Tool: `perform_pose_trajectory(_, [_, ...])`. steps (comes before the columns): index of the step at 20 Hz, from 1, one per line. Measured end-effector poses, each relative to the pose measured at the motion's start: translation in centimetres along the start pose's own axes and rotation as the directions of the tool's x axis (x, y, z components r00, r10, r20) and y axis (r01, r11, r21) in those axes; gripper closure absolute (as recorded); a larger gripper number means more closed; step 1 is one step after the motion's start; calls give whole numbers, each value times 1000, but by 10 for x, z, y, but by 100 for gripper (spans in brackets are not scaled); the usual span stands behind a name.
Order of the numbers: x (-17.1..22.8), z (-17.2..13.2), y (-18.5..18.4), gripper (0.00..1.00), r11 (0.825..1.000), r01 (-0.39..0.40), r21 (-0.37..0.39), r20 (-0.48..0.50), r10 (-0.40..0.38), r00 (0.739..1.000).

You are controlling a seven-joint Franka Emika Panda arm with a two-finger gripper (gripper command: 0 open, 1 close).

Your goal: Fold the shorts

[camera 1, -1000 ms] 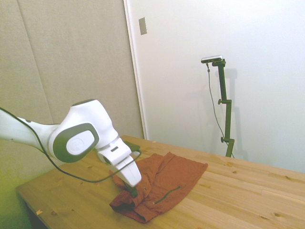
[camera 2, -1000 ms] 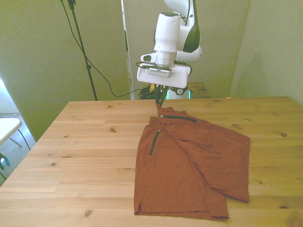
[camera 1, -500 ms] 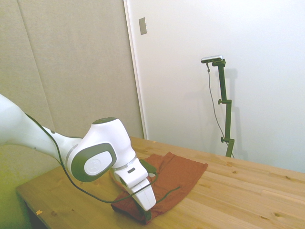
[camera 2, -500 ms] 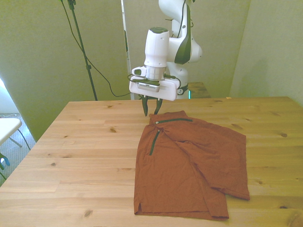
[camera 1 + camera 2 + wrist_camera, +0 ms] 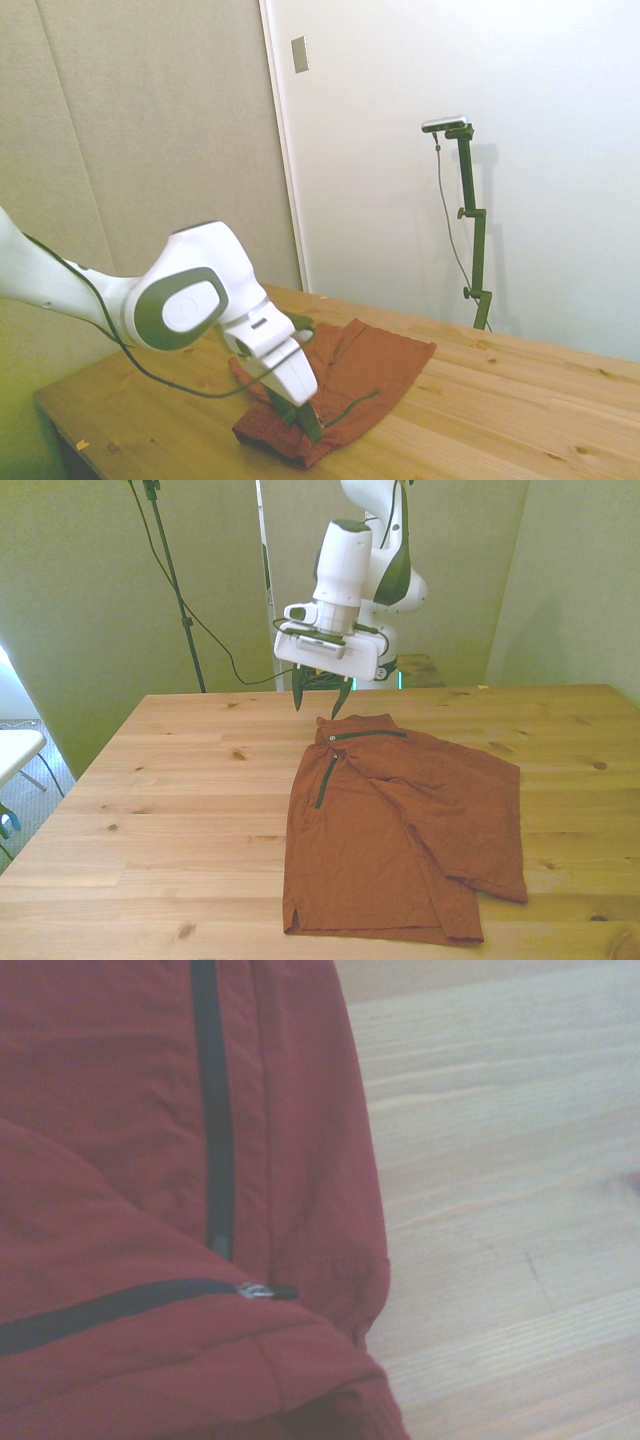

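Observation:
The rust-brown shorts (image 5: 400, 825) lie flat on the wooden table (image 5: 170, 800), one half doubled over the other, with two dark zipper lines near their far corner. My gripper (image 5: 319, 700) hangs open just above and beyond that corner, touching nothing. In the side view the gripper (image 5: 303, 417) hovers over the near end of the shorts (image 5: 375, 360). The wrist view shows the shorts (image 5: 130, 1140) from close by, with the two zippers meeting at a small metal pull (image 5: 255, 1290) beside bare wood.
Bare wood of the table (image 5: 500, 400) lies on both sides of the shorts. A dark cable (image 5: 215, 640) trails from beside my base toward a stand at the front view's left. Walls and a door stand behind the table.
One second ago the gripper was shut on the shorts' far corner, holding it up. It let go, the corner dropped flat, and the gripper has since opened wider and risen slightly.

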State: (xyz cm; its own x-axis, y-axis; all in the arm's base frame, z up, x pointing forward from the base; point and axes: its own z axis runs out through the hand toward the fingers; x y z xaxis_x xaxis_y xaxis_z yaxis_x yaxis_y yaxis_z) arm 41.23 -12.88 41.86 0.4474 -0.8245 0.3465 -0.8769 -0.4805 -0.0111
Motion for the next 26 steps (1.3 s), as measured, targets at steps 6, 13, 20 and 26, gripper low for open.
perform_pose_trajectory(6, [-73,-45,-81,0,959,266,-103,-188,-281,941])
perform_pose_trajectory(13, [-177,-41,-194,0,802,531,-275,-386,-598,703])
perform_pose_trajectory(20, [-257,-26,-243,0,699,639,-322,-383,-713,587])
perform_pose_trajectory(26, [-296,-31,-241,0,660,671,-339,-386,-747,541])
